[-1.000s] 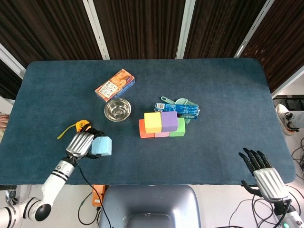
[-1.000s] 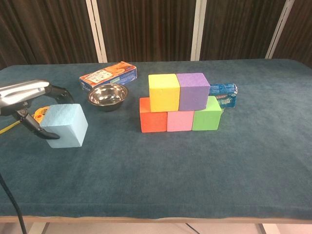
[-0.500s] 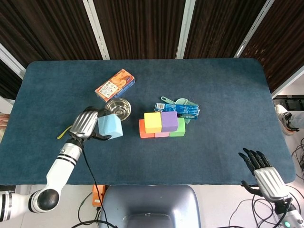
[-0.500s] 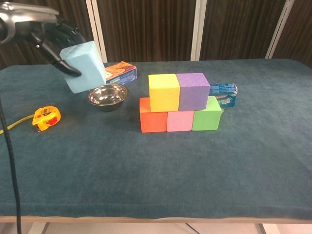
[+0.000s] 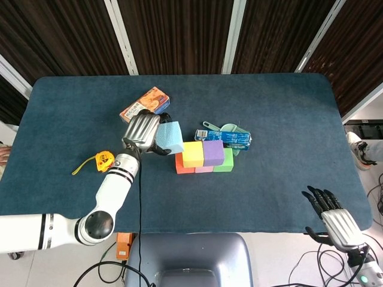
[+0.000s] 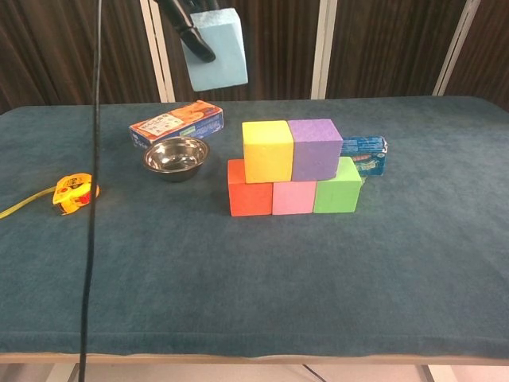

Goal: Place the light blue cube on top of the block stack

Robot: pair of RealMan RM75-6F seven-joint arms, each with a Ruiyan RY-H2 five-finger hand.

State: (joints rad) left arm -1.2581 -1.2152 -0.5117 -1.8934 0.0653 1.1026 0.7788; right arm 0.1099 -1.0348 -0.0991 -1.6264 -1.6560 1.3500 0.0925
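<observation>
My left hand [image 5: 142, 133] grips the light blue cube [image 5: 170, 137] high above the table, up and to the left of the block stack. In the chest view the light blue cube [image 6: 214, 49] hangs near the top edge with dark fingers [image 6: 187, 28] wrapped on its left side. The block stack [image 6: 292, 167] has a yellow cube [image 5: 192, 153] and a purple cube [image 5: 213, 152] on top of a red, pink and green row. My right hand [image 5: 334, 218] is at the bottom right, off the table, with fingers spread and nothing in it.
A steel bowl [image 6: 175, 156] and an orange snack box [image 6: 176, 123] lie left of the stack. A blue packet [image 6: 364, 153] and teal scoops [image 5: 226, 128] sit behind it. A yellow tape measure [image 6: 73, 191] lies at the left.
My left hand has lifted the light blue cube from the table near the tape measure, carrying it up and rightward to beside the stack. The right hand has barely moved.
</observation>
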